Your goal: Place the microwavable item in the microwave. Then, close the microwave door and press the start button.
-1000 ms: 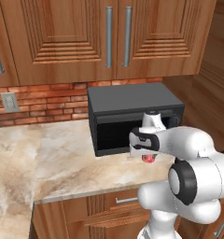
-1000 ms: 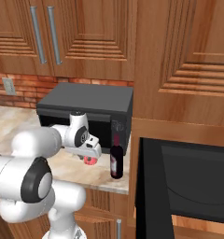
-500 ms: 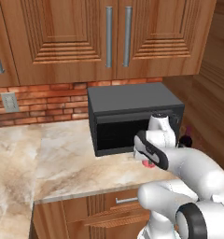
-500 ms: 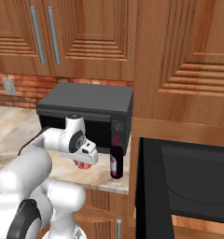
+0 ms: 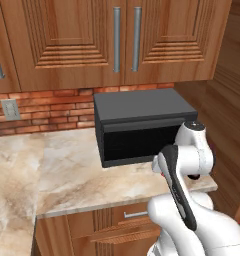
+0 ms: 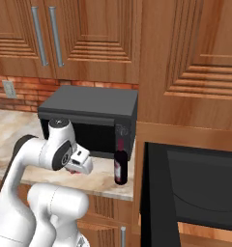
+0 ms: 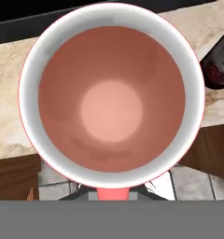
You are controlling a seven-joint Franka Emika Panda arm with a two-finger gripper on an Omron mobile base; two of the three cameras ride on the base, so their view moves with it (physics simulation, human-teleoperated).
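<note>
Red cup (image 7: 111,100) seen from directly above in the hand view, white rim, pinkish inside, empty. Red handle shows at the bottom of that view, right at the end effector. End effector (image 6: 79,169) is closed on the cup; a sliver of red shows under the hand in the right base view. Fingertips show on both sides of the handle, gripping it.

Cup is held over the front edge of the worktop (image 5: 67,175), near its right end, in front of the microwave (image 5: 142,125) and apart from it. Below the cup, the hand view shows the worktop's front edge, wooden cabinet fronts and floor tiles.

Microwave sits at the back of the worktop toward the right end, against the brick wall (image 5: 42,107). Its front looks dark and recessed in the left base view; door position can't be told. Keypad panel on its right side in the right base view.

Dark bottle (image 6: 120,166) stands upright at the worktop's right front corner, just right of the held cup, in front of the microwave's keypad side.

Wooden upper cabinets (image 5: 117,40) above. Wall outlet (image 5: 10,109) on the brick at left.
</note>
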